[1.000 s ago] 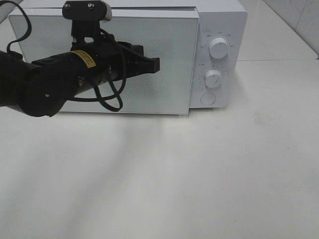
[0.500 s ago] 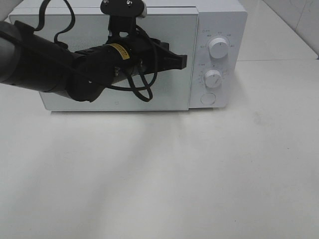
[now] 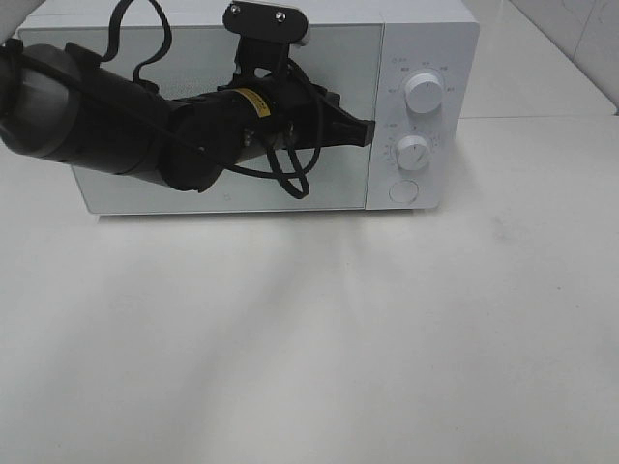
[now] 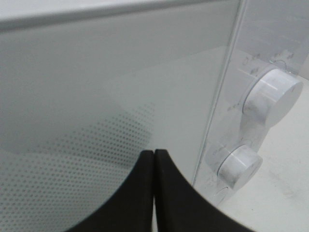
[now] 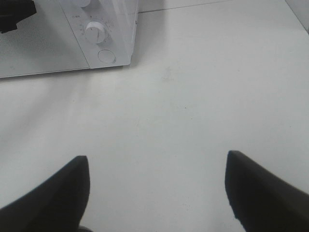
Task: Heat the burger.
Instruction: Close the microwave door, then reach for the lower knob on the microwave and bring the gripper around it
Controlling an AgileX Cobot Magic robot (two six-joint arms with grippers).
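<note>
The white microwave (image 3: 430, 34) stands at the back of the table, its glass door (image 3: 334, 58) flush with the front. My left gripper (image 3: 366, 133) is shut with nothing in it. Its tip rests at the door's right edge, beside the control panel. In the left wrist view the closed fingertips (image 4: 154, 153) sit against the dotted door glass (image 4: 96, 87), with the upper knob (image 4: 271, 96) and lower knob (image 4: 236, 165) just past them. My right gripper (image 5: 157, 157) is open over the bare table, away from the microwave (image 5: 116, 29). The burger is hidden.
The control panel carries an upper knob (image 3: 425, 93), a lower knob (image 3: 413, 152) and a round button (image 3: 402, 191). The white table (image 3: 319, 338) stretches in front of the microwave. A tiled wall edge (image 3: 590, 39) shows at the back right.
The microwave door has swung from ajar to flush with the front. My left arm has moved right along it, its shut tip now at the door's right edge.
</note>
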